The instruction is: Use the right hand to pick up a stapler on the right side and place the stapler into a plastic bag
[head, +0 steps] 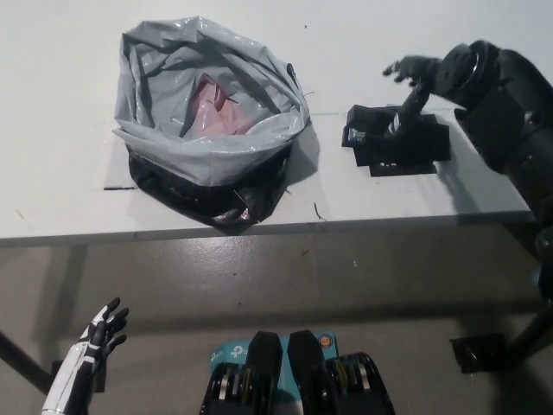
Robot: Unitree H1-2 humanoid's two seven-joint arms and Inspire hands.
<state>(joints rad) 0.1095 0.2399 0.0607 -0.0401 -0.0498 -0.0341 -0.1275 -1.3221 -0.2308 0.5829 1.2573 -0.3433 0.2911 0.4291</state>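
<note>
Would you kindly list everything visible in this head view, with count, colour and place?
table: one, white, across the upper half
plastic bag: one, grey with black base, open, on the table's left part
item in the bag: one, pink, kind unclear
stapler: one, black, on the table right of the bag
floor: grey, below the table edge
small object: one, black, on the floor at lower right
left hand: white, lower left, open, resting
right hand: black, over the stapler, fingers spread, not closed on it
</note>
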